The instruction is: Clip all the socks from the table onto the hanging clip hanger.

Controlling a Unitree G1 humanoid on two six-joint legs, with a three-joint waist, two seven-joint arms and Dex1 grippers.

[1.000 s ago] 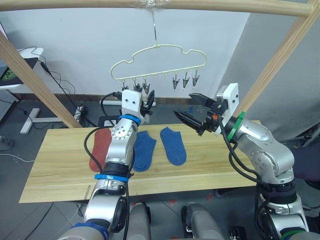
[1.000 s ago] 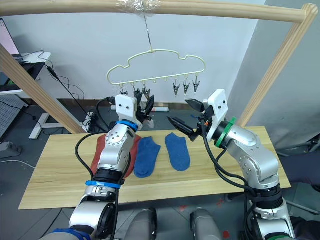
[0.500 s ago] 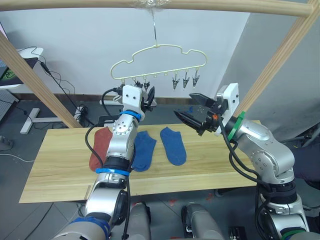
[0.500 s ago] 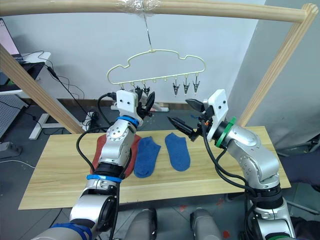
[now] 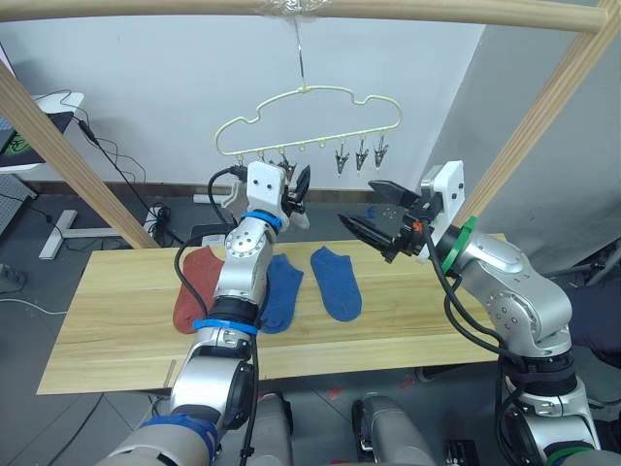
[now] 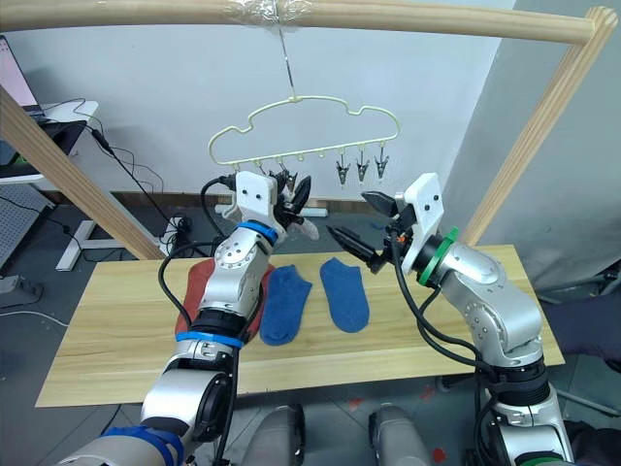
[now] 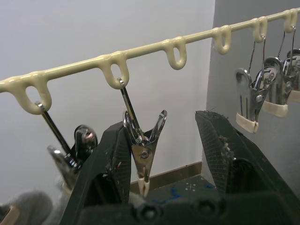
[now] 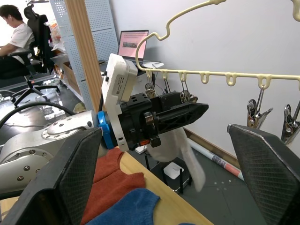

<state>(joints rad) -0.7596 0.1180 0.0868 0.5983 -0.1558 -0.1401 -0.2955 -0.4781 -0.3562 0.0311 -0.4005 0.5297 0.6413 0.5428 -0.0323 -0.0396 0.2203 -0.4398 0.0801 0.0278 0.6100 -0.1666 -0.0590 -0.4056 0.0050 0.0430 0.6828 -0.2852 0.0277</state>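
So nearest is the long light wooden plank table (image 5: 116, 330), grain running along its length. Lying flat on it are soft knit ankle socks: a rust-red sock (image 5: 194, 286) closest to the table's left end, then two blue socks (image 5: 335, 282) beside it, all with their long axis pointing across the table, toes toward the near edge.

Above the table's back edge, the right claw (image 5: 374, 216) is spread wide, holding nothing. The left claw (image 6: 296, 199) is raised right under the hanger, fingers (image 7: 220, 150) spread around one small grey metal clip (image 7: 143, 154); a light grey sock (image 8: 185, 150) dangles beside it.

Farthest up, the thin pale-yellow wavy wire clip hanger (image 5: 310, 112) hangs by its hook from the round wooden pole (image 5: 437, 12), clip row slanting up to the right.
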